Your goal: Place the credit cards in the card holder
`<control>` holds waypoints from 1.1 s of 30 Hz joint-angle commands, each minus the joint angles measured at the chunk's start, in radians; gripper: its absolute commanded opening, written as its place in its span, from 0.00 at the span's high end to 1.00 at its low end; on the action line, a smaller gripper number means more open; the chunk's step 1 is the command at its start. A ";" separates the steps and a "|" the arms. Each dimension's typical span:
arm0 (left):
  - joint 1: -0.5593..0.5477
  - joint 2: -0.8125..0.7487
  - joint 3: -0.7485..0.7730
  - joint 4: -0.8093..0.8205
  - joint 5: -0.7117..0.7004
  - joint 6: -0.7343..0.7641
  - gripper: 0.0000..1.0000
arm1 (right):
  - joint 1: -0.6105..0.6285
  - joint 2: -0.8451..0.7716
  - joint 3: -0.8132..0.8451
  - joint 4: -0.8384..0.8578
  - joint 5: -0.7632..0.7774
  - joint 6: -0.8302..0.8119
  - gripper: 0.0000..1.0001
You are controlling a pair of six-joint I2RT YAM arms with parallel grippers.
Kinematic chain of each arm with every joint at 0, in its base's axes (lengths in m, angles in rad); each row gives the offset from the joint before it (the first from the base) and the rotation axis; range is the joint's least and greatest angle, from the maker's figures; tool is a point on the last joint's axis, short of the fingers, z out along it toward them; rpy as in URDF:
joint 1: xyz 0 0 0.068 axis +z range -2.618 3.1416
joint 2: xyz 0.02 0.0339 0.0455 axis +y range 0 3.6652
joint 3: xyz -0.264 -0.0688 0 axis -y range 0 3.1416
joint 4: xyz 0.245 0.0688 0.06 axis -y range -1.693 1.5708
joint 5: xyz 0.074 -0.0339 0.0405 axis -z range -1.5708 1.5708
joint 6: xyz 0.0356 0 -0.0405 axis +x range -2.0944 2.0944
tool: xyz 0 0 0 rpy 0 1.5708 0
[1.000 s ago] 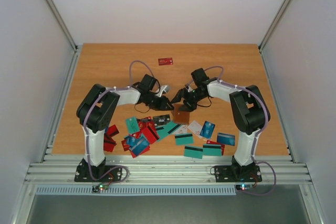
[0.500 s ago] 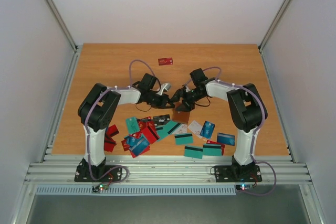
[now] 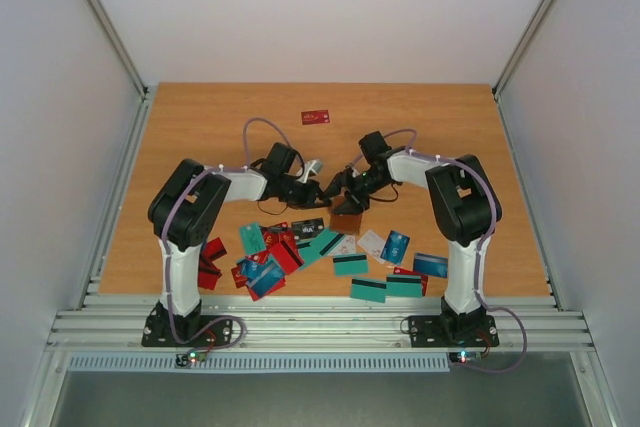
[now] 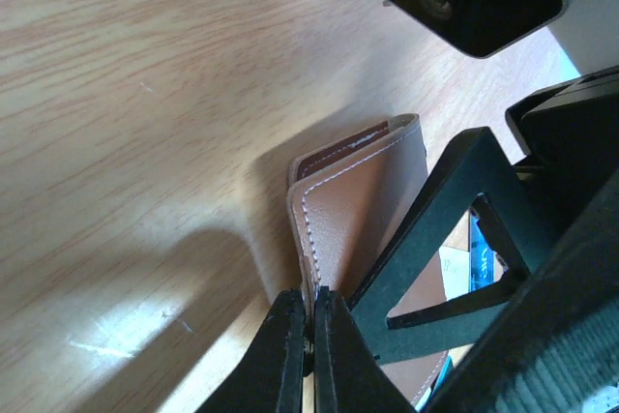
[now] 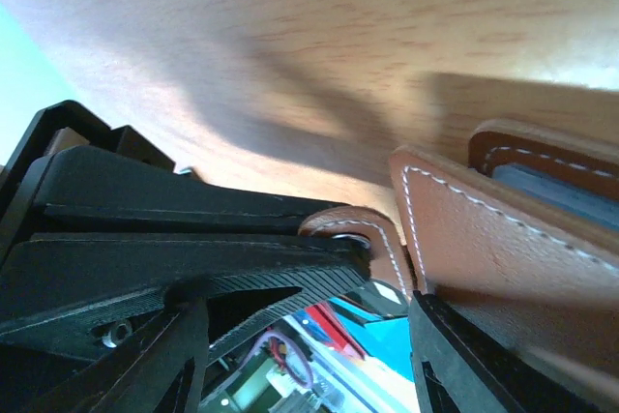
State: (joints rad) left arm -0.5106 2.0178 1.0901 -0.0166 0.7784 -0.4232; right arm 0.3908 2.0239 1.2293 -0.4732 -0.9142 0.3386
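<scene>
Card holder (image 4: 363, 200) in L hand (image 4: 311, 333) (edge)

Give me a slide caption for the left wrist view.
Left end effector pinching the brown card holder above the table.

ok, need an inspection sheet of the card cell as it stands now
surface: wooden table, a few light scratches seen.
job's things: card holder at mid-table between the two arms, flaps slightly apart; credit cards scattered loose near the arm bases; one red card alone at the back.
clutter: nothing seen.
grippers: left pincer shut on a flap edge of the card holder; right pincer straddles it, grip unclear.
cables: a lavender cable loops over each forearm, above the cards.
surroundings: white walls; aluminium rails at the near edge.
</scene>
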 commanded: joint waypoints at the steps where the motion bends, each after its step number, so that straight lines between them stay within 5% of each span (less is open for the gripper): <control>1: -0.016 -0.044 -0.021 0.072 0.033 -0.019 1.00 | -0.018 0.032 0.084 -0.164 0.173 -0.067 0.42; 9: -0.016 -0.068 -0.080 0.144 0.115 -0.012 0.96 | -0.018 0.067 0.127 -0.193 0.157 -0.082 0.42; 33: -0.042 -0.075 -0.007 -0.058 0.122 0.074 0.95 | -0.045 0.043 0.195 -0.237 0.065 -0.230 0.42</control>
State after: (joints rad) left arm -0.5354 1.9491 1.0283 -0.0154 0.8692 -0.3862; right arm 0.3660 2.0731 1.3972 -0.6891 -0.8528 0.1589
